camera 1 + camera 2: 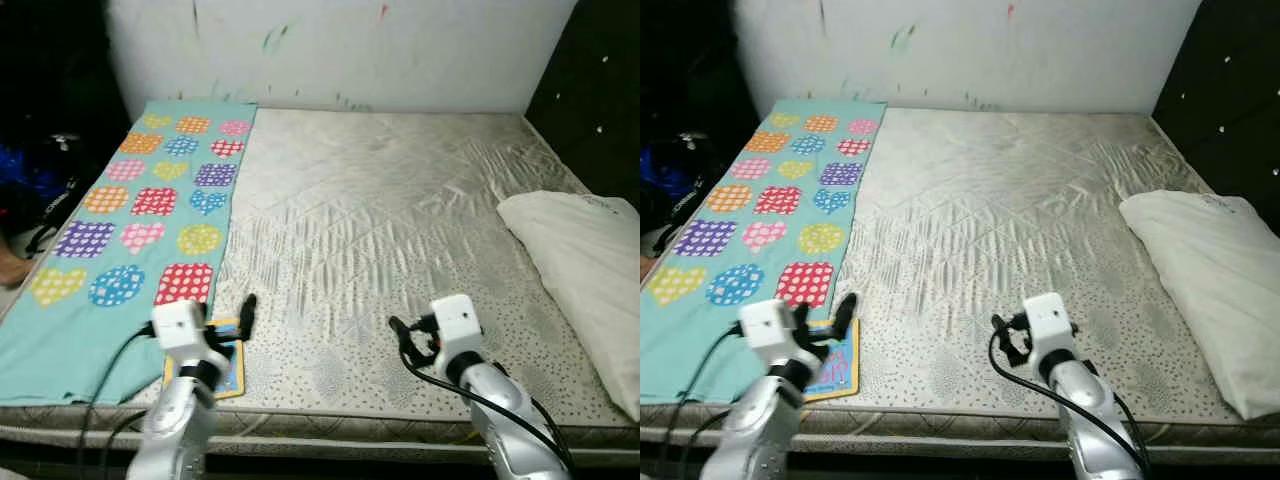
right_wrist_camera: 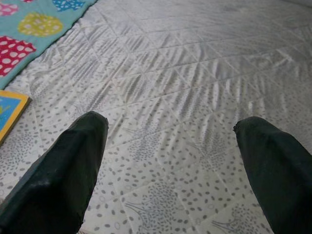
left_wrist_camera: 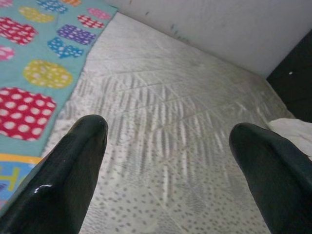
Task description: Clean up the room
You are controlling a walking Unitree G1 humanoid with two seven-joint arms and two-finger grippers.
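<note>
Two claws, left claw (image 3: pixel 168 141) & right claw (image 2: pixel 170 141), gape wide over quilted satin mattress (image 1: pixel 400 200) w/ dotted edge.

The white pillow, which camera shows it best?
The right eye view: the white pillow lies on the mattress's right side, its right edge cropped. The left eye view crops more of its right edge; the left wrist view catches just a corner, past the left gripper's open fingers.

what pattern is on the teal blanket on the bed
Polka-dotted hearts and circles in many colours on the teal blanket; clearest in the left eye view.
</note>
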